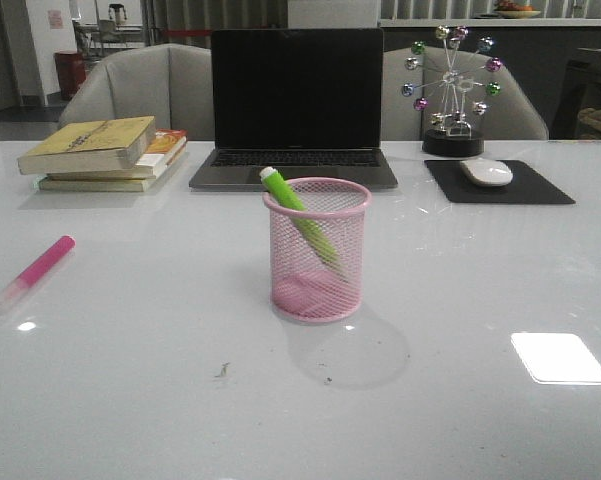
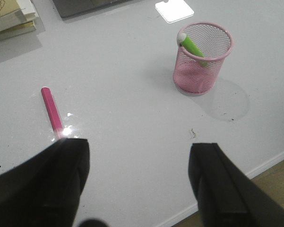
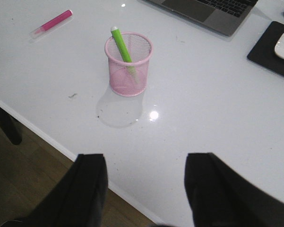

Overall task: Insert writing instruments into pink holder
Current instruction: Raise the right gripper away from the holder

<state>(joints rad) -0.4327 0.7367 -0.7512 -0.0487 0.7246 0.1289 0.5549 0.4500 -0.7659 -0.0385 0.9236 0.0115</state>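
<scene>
Green marker [image 1: 302, 216] leans inside pink mesh holder [image 1: 317, 249], cap end over the rim: one done. Magenta marker [image 1: 36, 270] lies flat on the table [image 1: 130, 400], well left of it. I see left gripper [image 2: 139, 177] and right gripper [image 3: 144, 187] both spread, empty, held back over the near edge.

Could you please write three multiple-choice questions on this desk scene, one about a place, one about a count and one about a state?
1. Where is the pink marker?
A. In the cup
B. Flat on the table, on the robot's left
C. On the books

2. How many markers are in the pink cup?
A. None
B. One
C. Two

3. How is the left gripper?
A. Open and empty
B. Shut on a marker
C. Shut on the cup

B: it lies on the table.
B: only the green marker leans inside.
A: its fingers stand wide apart.
</scene>
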